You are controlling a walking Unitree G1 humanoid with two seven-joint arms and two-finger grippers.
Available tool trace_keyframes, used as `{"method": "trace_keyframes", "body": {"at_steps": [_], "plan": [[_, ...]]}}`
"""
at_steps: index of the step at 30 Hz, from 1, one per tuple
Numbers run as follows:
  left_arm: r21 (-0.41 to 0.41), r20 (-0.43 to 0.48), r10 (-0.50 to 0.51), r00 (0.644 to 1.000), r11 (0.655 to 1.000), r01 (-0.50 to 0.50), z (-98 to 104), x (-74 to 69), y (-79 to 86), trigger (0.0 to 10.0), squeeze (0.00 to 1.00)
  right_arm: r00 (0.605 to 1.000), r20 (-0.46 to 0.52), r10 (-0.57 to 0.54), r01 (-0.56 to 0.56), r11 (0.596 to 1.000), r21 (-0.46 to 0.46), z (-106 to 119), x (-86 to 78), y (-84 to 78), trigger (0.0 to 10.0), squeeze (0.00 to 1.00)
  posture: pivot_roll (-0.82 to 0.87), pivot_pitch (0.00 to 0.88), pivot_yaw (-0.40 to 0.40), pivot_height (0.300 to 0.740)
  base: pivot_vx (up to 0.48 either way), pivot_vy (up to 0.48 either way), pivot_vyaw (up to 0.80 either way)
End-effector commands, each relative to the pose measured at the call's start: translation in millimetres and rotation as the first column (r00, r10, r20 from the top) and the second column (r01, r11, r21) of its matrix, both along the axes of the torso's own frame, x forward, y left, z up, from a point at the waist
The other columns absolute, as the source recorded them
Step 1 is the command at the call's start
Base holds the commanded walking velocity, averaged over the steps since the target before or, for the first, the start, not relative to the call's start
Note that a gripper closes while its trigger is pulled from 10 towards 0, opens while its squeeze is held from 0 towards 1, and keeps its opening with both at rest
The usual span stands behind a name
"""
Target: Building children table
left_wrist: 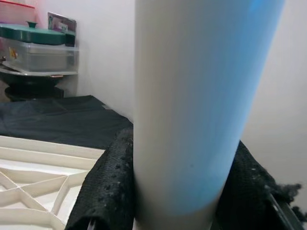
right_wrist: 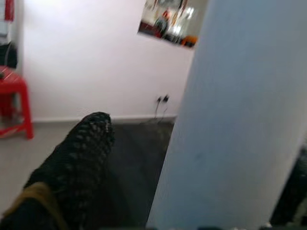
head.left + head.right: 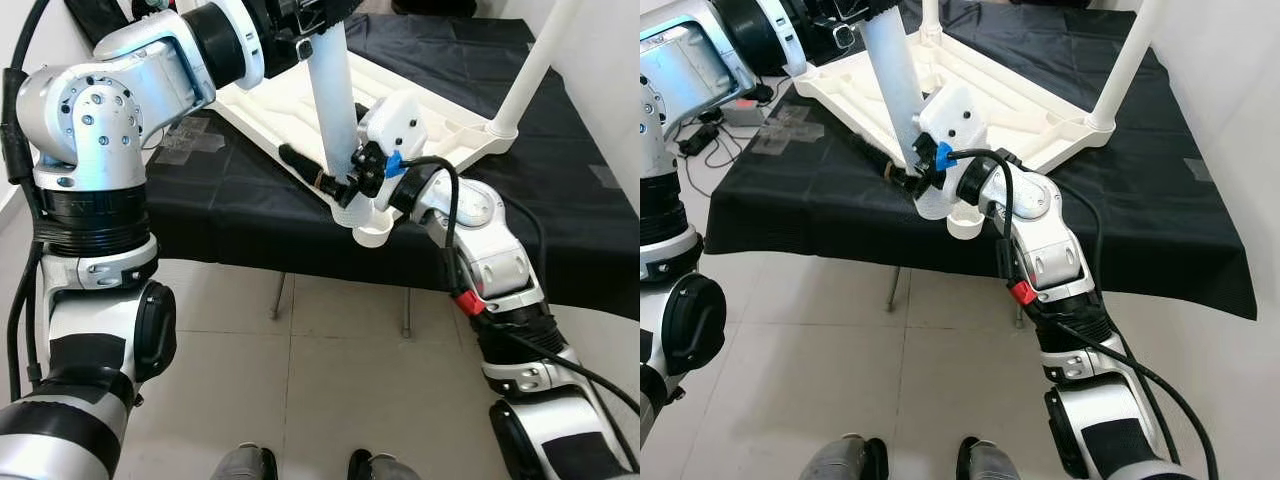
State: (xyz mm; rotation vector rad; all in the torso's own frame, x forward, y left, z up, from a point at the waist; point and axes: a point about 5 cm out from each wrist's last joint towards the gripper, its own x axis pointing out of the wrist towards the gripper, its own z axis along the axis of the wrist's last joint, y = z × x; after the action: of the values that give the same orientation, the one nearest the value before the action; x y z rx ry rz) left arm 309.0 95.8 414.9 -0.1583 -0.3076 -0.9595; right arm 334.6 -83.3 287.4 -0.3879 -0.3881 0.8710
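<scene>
Left eye view: an upturned white table top (image 3: 300, 100) lies on a black cloth (image 3: 220, 200) over a work surface, one fitted leg (image 3: 530, 60) standing at its far corner. A white table leg (image 3: 335, 90) is held in the air. The right gripper (image 3: 335, 185) has its black fingers open around the base of this leg, one finger (image 3: 300, 160) showing in front of the tabletop's edge. The left gripper (image 3: 300, 25) meets the same leg higher up; its fingers are partly cut off by the frame edge. Two shoes (image 3: 310, 465) show on the tiled floor below. Right eye view: taped paper (image 3: 790, 125) lies on the cloth beyond the left arm. Left wrist view: the leg (image 1: 192, 105) sits squarely between both textured pads (image 1: 105, 191), which press its sides; a lidded container (image 1: 38, 48) stands behind. Right wrist view: the leg (image 2: 230, 124) lies just beside one finger (image 2: 72, 167); a red stool (image 2: 14, 105) stands against the wall.
</scene>
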Motion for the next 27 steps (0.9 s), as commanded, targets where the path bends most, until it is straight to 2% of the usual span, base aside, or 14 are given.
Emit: {"method": "trace_keyframes", "body": {"at_steps": [1,2,3,5,6,10,12,14,19,25,26,27], "plan": [[0.029,0.026,-0.092,0.995,0.995,0.092,0,-10.3,-10.6,0.0,0.00,0.999,-0.046,0.022,-0.024,0.999,-0.039,-9,-0.9,7.1,10.0,1.00,0.00,0.097,-0.001,0.740,0.000,0.000,0.00],[0.038,0.026,-0.095,0.995,0.995,0.094,-1,-11.1,-11.5,0.0,0.00,0.998,-0.056,0.020,-0.023,0.999,-0.045,-10,-0.8,7.4,10.0,1.00,0.00,0.097,-0.001,0.740,0.000,0.000,0.00],[0.053,0.027,-0.096,0.995,0.994,0.095,-3,-11.8,-12.9,0.0,0.00,0.997,-0.072,0.020,-0.023,0.999,-0.044,-11,-1.2,9.3,10.0,0.04,0.00,0.102,-0.005,0.740,0.000,0.000,0.00],[0.064,0.027,-0.097,0.995,0.993,0.095,-5,-12.3,-13.9,0.0,0.00,0.996,-0.082,0.021,-0.024,0.999,-0.044,-11,-1.6,10.8,10.0,0.04,0.00,0.102,-0.005,0.740,0.000,0.000,0.00],[0.076,0.028,-0.098,0.995,0.992,0.096,-6,-12.9,-15.0,0.0,0.00,0.995,-0.100,0.022,-0.026,0.999,-0.037,-12,-2.1,12.7,10.0,0.00,0.00,0.103,-0.006,0.740,0.000,0.000,0.00],[0.100,0.029,-0.100,0.995,0.990,0.096,-10,-13.9,-17.2,0.0,0.00,0.991,-0.135,0.023,-0.025,1.000,-0.011,-12,-2.7,15.9,10.0,0.00,-0.01,0.105,-0.007,0.740,0.000,0.000,0.00],[0.139,0.029,-0.105,0.994,0.985,0.100,-18,-16.0,-22.1,0.0,0.00,0.979,-0.203,0.011,0.005,0.997,0.080,-8,-1.7,19.2,10.0,0.00,-0.01,0.108,-0.009,0.740,0.000,0.000,0.00],[0.153,0.027,-0.110,0.994,0.983,0.104,-23,-17.4,-24.8,0.0,0.00,0.972,-0.236,-0.005,0.037,0.991,0.131,-5,0.3,18.5,10.0,0.00,-0.01,0.108,-0.009,0.740,0.000,0.000,0.00],[0.160,0.031,-0.114,0.993,0.981,0.107,-25,-21.0,-23.9,0.0,0.00,0.969,-0.247,-0.014,0.051,0.988,0.144,-3,1.1,17.8,10.0,0.00,-0.01,0.107,-0.010,0.740,0.000,0.000,0.00],[0.165,0.043,-0.121,0.992,0.980,0.113,-24,-25.4,-20.7,0.0,0.00,0.955,-0.296,-0.022,0.086,0.975,0.204,0,1.9,17.7,10.0,0.00,-0.02,0.106,-0.009,0.740,0.000,0.000,0.00],[0.166,0.045,-0.124,0.991,0.979,0.115,-24,-25.7,-20.2,0.0,0.00,0.953,-0.301,-0.022,0.087,0.975,0.206,0,1.3,18.3,1.7,0.00,-0.02,0.104,-0.010,0.740,0.000,0.000,0.00],[0.168,0.047,-0.125,0.991,0.979,0.116,-24,-25.9,-20.0,0.0,0.00,0.953,-0.303,-0.022,0.088,0.975,0.205,1,0.9,18.7,1.7,0.00,-0.02,0.104,-0.010,0.740,0.000,0.000,0.00]]}}
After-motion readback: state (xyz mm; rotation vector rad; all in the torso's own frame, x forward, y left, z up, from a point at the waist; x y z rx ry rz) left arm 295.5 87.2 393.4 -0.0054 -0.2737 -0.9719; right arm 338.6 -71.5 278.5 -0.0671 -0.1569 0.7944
